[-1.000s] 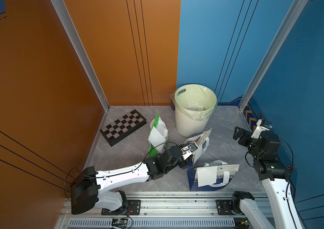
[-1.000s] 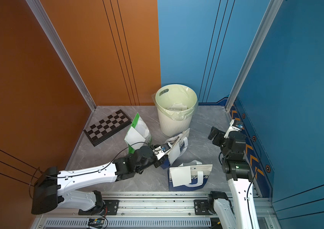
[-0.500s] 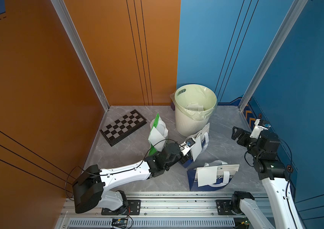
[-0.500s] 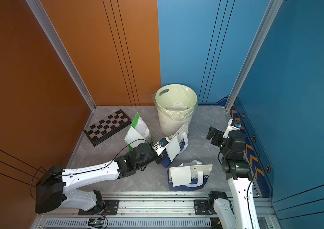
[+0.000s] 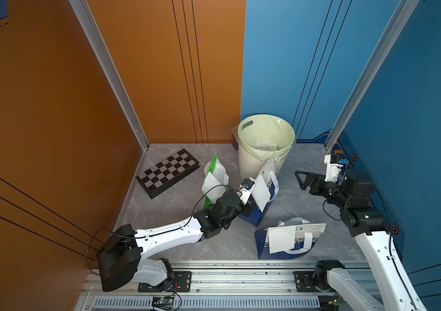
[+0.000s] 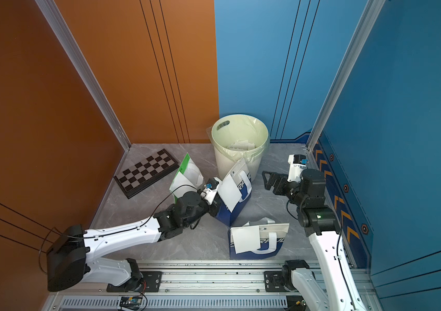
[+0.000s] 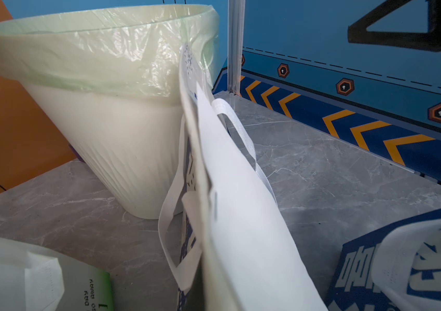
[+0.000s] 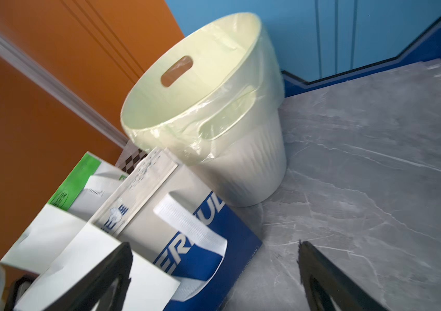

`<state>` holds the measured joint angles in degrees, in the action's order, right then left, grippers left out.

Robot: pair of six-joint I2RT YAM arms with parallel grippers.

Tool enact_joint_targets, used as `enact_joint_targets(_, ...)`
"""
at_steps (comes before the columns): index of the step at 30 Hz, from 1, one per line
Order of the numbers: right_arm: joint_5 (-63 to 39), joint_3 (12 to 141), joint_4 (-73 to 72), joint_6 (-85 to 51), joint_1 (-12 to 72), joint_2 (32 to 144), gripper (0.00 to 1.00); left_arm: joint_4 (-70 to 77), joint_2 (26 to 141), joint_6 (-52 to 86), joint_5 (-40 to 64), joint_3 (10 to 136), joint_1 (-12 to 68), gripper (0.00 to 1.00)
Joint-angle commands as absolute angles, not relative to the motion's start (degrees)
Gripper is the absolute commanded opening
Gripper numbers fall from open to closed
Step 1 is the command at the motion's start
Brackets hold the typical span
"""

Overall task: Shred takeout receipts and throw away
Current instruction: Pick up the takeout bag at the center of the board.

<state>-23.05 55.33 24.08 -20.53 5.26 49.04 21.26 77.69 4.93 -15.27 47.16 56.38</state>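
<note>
In both top views a takeout receipt [image 5: 261, 189] is seen on the upright blue-white bag [image 5: 255, 217] near the table's centre, with the left gripper [image 5: 247, 209] closed tight at that bag's edge; what is pinched cannot be told. In the left wrist view the receipt [image 7: 241, 215] is shown edge-on beside the lined bin [image 7: 119, 134]. In the right wrist view the right gripper [image 8: 214, 243] is spread wide and empty.

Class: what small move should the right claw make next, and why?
Probably ease the open right claw toward the plain white paper receipt on the standing blue-and-white paper bag and close on its free edge. The shut left claw sits at that bag, so tearing needs a second grip.
</note>
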Motion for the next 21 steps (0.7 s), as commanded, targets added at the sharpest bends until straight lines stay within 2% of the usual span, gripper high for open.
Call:
enact_joint_targets(1,-25.0,56.2,25.0,-14.6,10.8,49.0,0.95,25.5,75.6,10.5,-16.2,47.3,55.7,0.00)
enact_joint_targets(8,-15.9,55.5,25.1,-3.0,23.0,50.1,0.96,25.5,74.7,13.2,-16.4,47.1,55.5,0.00)
enact_joint_targets(15,5.0,52.3,22.6,23.0,37.6,50.8,0.93,25.3,73.1,17.0,-17.5,46.9,55.5,0.00)
enact_joint_targets(21,2.1,50.4,19.1,35.6,37.9,50.9,0.94,25.2,71.3,20.2,-19.2,46.6,55.3,0.00)
